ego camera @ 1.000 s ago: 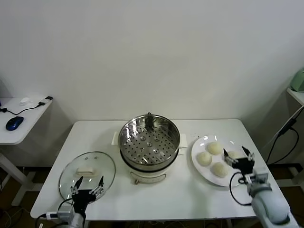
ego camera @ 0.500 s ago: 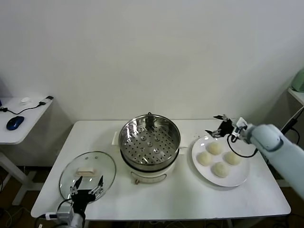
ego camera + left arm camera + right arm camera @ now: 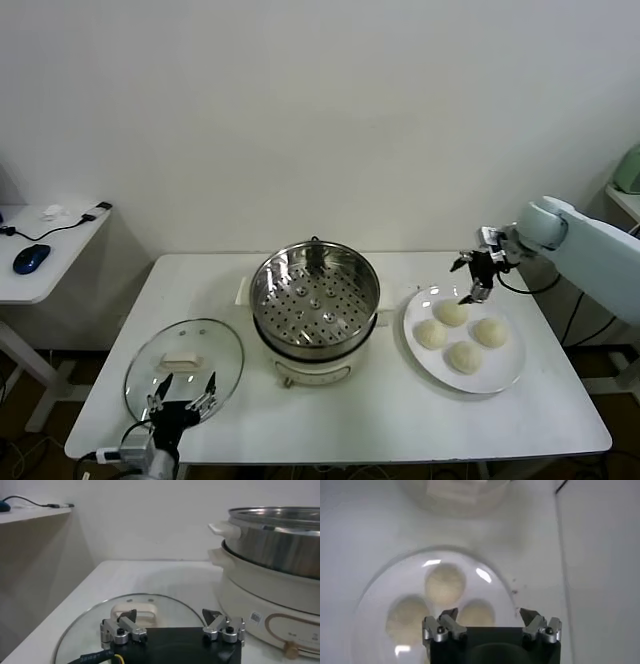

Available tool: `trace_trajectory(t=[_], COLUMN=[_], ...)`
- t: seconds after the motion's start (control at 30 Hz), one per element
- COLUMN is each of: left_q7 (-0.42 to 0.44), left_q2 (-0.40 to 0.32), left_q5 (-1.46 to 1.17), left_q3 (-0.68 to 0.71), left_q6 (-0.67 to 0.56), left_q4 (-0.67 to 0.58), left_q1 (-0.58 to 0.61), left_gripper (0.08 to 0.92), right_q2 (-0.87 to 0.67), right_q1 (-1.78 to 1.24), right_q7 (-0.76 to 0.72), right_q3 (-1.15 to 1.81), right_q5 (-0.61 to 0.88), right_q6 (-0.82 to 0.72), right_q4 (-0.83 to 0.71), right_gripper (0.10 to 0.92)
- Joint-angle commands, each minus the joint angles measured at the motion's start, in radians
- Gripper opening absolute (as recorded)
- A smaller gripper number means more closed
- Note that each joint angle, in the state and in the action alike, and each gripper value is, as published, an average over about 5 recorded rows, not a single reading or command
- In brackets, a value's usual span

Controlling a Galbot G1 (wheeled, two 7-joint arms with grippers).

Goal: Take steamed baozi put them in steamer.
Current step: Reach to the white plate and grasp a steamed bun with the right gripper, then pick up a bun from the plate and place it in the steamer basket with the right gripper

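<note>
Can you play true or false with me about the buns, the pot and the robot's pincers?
1. Four baozi sit on the white plate. True.
2. The steamer already has a bun inside. False: its holey tray is empty.
3. The right pincer is squeezing a bun. False: it is open, above the plate's far edge, holding nothing.
4. The glass lid is on the steamer. False: it lies flat on the table, to the steamer's left.
5. The left pincer is open, over the lid's near edge. True.
</note>
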Motion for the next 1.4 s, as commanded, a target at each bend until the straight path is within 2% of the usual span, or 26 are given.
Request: trace_trajectory(t=[0.03, 0.43, 0.63, 1.0, 1.17, 1.4], left_q7=[-0.001, -0.003, -0.003, -0.004, -0.005, -0.008], left_q2=[0.0, -0.004, -0.004, -0.006, -0.008, -0.012], left_q5=[-0.004, -0.003, -0.004, -0.004, -0.002, 0.003], left_q3=[0.002, 0.003, 0.001, 0.005, 0.002, 0.002], left_q6=[-0.005, -0.015, -0.012, -0.008, -0.003, 0.008], left_q4=[0.009, 0.023, 0.017, 0.005, -0.001, -0.022], left_q1=[-0.002, -0.006, -0.006, 0.0, 0.001, 0.001], left_gripper=[0.823, 0.823, 0.823, 0.823, 0.823, 0.823], right_q2=[0.111, 0.236, 0.262, 0.255, 0.219, 0.127], right_q1=[-0.006, -0.148, -0.159, -0.148, -0.093, 0.307], right_q7=[-0.035, 0.012, 0.014, 0.011, 0.006, -0.022], right_q3=[-0.083, 0.113, 0.135, 0.133, 0.101, -0.246], right_q5=[-0.028, -0.079, -0.109, -0.159, -0.107, 0.153], right_q6=[0.012, 0.036, 0.036, 0.024, 0.01, -0.003], right_q4=[-0.182, -0.344, -0.37, -0.364, -0.284, 0.056], right_gripper=[0.823, 0.823, 0.821, 0.707, 0.68, 0.676])
